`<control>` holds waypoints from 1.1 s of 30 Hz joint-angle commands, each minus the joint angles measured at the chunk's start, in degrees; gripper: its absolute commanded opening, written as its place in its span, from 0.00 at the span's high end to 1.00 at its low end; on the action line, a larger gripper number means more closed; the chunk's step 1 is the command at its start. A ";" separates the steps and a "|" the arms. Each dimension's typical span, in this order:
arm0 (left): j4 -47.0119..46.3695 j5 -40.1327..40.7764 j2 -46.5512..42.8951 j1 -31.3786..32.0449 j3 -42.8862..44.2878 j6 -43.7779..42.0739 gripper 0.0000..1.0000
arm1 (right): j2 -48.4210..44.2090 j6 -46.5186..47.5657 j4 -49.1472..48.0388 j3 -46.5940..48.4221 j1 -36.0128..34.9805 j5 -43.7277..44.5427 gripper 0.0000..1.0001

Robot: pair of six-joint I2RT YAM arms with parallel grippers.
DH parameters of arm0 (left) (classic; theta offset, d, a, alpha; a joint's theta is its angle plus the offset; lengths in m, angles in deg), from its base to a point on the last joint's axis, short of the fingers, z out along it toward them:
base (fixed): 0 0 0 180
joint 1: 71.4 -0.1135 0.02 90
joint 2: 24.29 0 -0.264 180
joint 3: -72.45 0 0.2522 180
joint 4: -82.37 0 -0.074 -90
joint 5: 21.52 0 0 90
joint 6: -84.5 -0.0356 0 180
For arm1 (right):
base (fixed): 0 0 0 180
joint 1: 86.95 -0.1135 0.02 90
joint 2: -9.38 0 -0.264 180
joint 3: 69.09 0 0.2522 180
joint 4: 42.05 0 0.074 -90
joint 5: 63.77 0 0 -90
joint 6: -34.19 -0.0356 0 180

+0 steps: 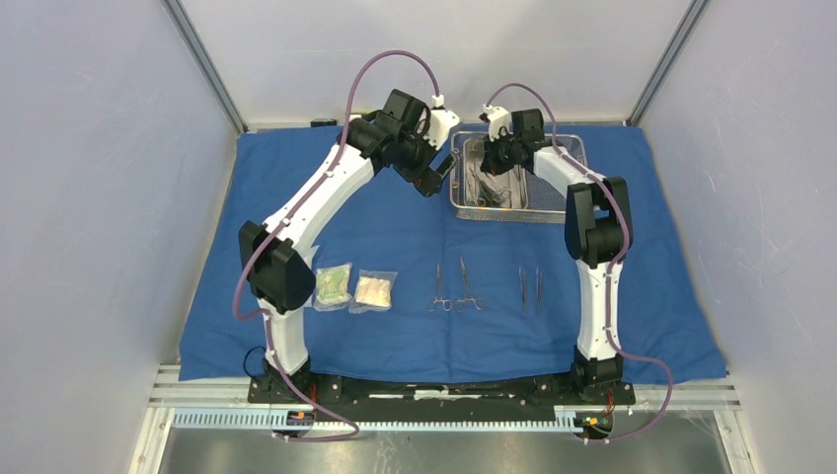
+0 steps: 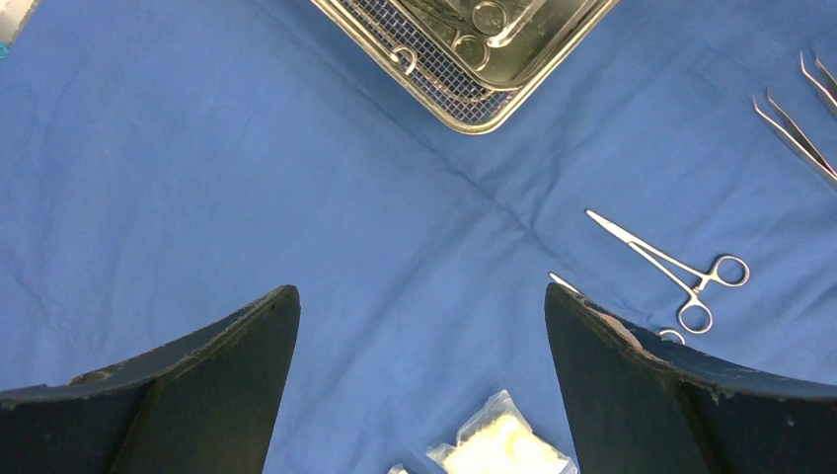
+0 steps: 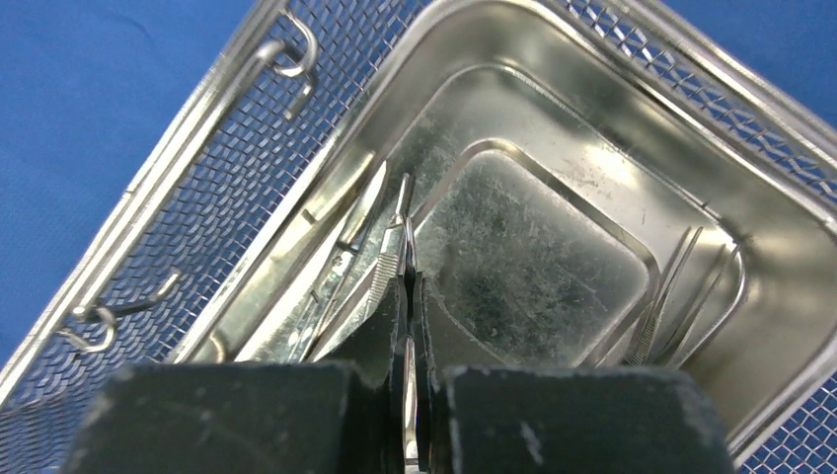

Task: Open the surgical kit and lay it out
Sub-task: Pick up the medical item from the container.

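Note:
The blue cloth wrap (image 1: 395,222) lies spread flat over the table. On its far side stands the steel mesh tray (image 1: 513,215) with its inner pan (image 3: 523,247). My right gripper (image 3: 407,281) reaches down into the pan and is shut on a slim metal instrument (image 3: 403,212), a thin steel strip showing between its fingers. More instruments (image 3: 341,272) lie beside it, and others (image 3: 691,296) rest at the pan's right end. My left gripper (image 2: 422,301) hovers open over bare cloth, just left of the tray (image 2: 464,104), holding nothing.
Near the front of the cloth lie two clear packets (image 1: 334,286) (image 1: 375,291), two ring-handled clamps (image 1: 441,288) (image 1: 467,286) and two thin tweezers (image 1: 523,288) (image 1: 539,286). Grey walls close in both sides and the back.

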 commanded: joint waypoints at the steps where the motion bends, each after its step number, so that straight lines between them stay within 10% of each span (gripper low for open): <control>1: -3.77 -4.68 -2.02 -3.08 -0.35 2.36 0.00 | -5.96 -3.62 -4.98 0.05 0.95 -4.24 1.00; 33: -64.49 -38.88 16.68 -8.15 0.71 43.64 0.13 | -18.87 -44.80 -41.66 -15.84 5.36 -27.33 1.00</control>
